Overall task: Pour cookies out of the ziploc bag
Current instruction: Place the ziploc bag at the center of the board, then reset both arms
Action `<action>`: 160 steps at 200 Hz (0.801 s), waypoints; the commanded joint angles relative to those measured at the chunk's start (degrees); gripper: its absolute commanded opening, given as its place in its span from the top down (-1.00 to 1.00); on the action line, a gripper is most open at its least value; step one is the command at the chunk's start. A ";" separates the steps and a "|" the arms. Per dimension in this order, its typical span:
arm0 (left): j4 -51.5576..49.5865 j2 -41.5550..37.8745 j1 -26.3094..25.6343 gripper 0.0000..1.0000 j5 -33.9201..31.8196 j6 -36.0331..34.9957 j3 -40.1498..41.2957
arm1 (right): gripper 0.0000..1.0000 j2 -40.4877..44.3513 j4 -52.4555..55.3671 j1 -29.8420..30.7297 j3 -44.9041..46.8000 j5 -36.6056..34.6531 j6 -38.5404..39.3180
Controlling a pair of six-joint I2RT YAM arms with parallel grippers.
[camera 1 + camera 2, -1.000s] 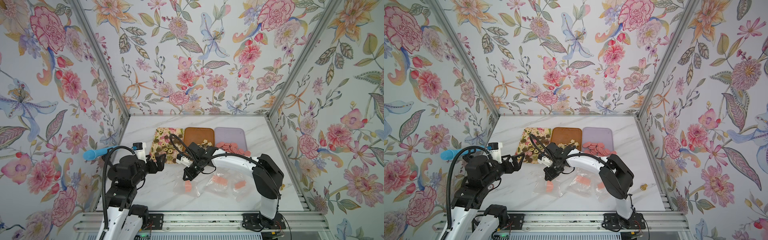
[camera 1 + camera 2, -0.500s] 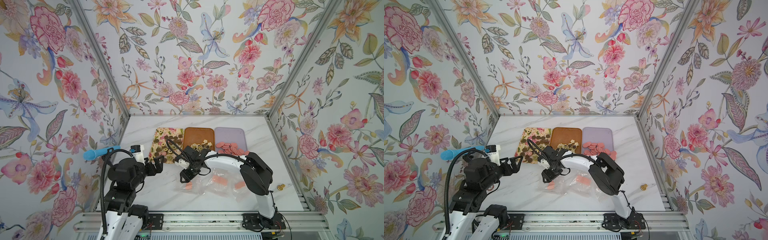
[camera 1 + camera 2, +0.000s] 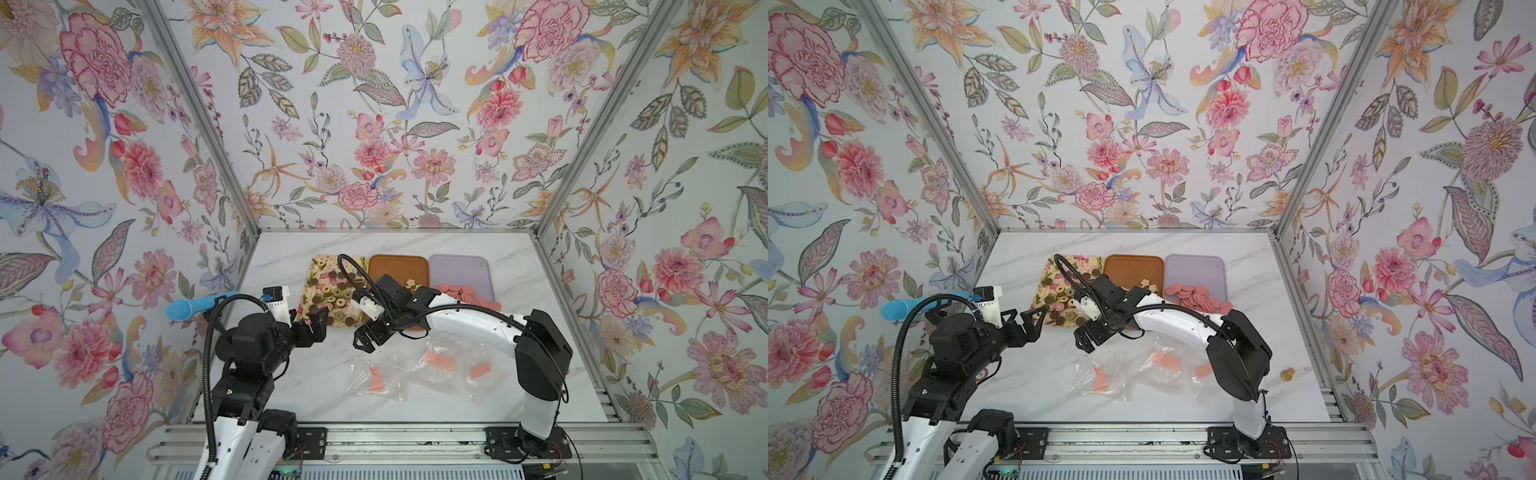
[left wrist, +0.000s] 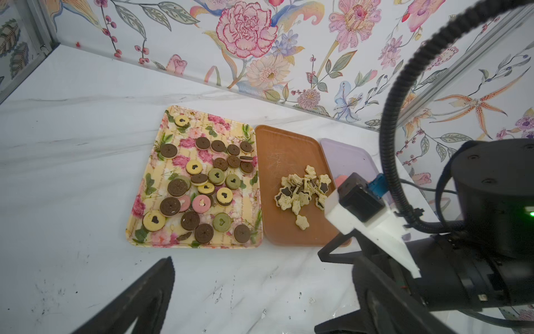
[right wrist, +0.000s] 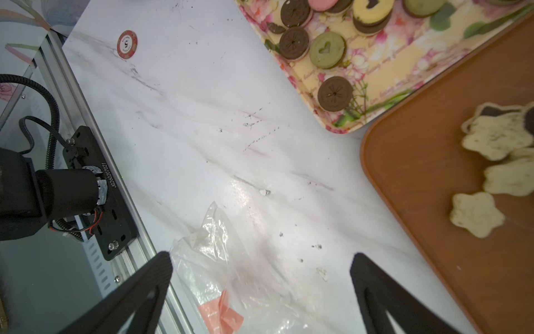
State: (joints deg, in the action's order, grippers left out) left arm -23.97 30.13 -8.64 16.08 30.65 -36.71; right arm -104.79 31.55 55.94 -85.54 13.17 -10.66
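Three clear ziploc bags with pink labels lie flat at the table's front; the leftmost bag [image 3: 376,376] [image 3: 1100,380] [image 5: 231,274] is under my right gripper [image 3: 365,338] [image 3: 1086,336] [image 5: 260,289]. That gripper hovers open over the bag and holds nothing. My left gripper [image 3: 318,326] [image 3: 1034,320] [image 4: 251,303] is open and empty beside the floral tray's near corner. The cookies lie on trays: patterned rounds [image 3: 332,295] [image 4: 202,185], star shapes [image 3: 411,284] [image 4: 303,191] and pink rounds [image 3: 461,293] [image 3: 1196,297].
The floral tray [image 4: 161,237], brown tray [image 4: 289,144] and lilac tray [image 3: 461,266] stand side by side at the back. A red chip [image 5: 127,44] lies near the left front. A small gold object [image 3: 1286,374] sits at the right. A blue cylinder [image 3: 195,305] sits on a black stand at the left.
My right gripper's jaws have gone from shut to wide open, and it has shifted slightly forward above the leftmost bag. The left arm has hardly moved.
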 commanded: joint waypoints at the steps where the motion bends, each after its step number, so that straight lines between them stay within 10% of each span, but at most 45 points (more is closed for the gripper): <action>1: 6.42 1.38 -0.23 -0.98 -4.34 -0.01 2.04 | -1.00 11.52 -3.47 -1.83 4.20 -8.24 1.24; 82: 21.74 12.76 -0.30 -0.98 -31.10 -10.88 7.91 | -1.00 55.29 -37.31 -37.49 51.37 -8.19 -7.29; 160: 62.84 10.43 -0.18 -0.98 -41.97 -19.93 33.66 | -1.00 63.43 -58.18 -50.49 74.59 -21.11 0.43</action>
State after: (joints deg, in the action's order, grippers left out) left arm 20.91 39.00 -8.64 -20.62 14.74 -7.11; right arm -42.59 -16.86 8.64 -14.61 -2.70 -12.99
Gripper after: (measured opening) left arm 0.990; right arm 0.997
